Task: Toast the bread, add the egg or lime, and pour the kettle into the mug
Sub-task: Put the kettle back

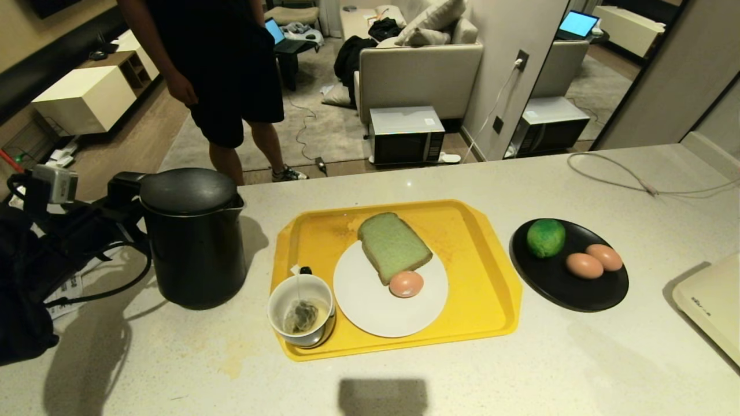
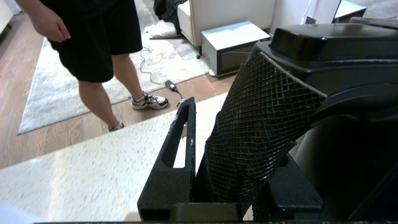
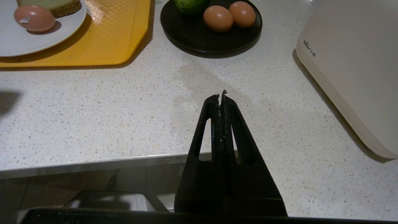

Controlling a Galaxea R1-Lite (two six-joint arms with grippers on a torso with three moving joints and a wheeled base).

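Observation:
The black kettle (image 1: 193,237) is upright on the counter, left of the yellow tray (image 1: 485,289). My left gripper (image 1: 124,188) (image 2: 230,130) is shut on its mesh-wrapped handle (image 2: 267,102). One finger (image 2: 183,124) shows beside the handle; the other is hidden behind it. The white mug (image 1: 300,309) with a tea bag stands on the tray's near left corner. Bread (image 1: 393,245) and an egg (image 1: 406,283) lie on the white plate (image 1: 370,315). The lime (image 1: 546,237) and two more eggs (image 1: 595,261) sit on a black plate (image 1: 578,292). My right gripper (image 3: 220,95) is shut and empty over the counter's near edge.
A cream toaster (image 1: 714,300) (image 3: 351,62) stands at the counter's right edge. A grey cable (image 1: 636,179) lies at the back right. A person (image 1: 219,75) stands on the floor beyond the counter, behind the kettle.

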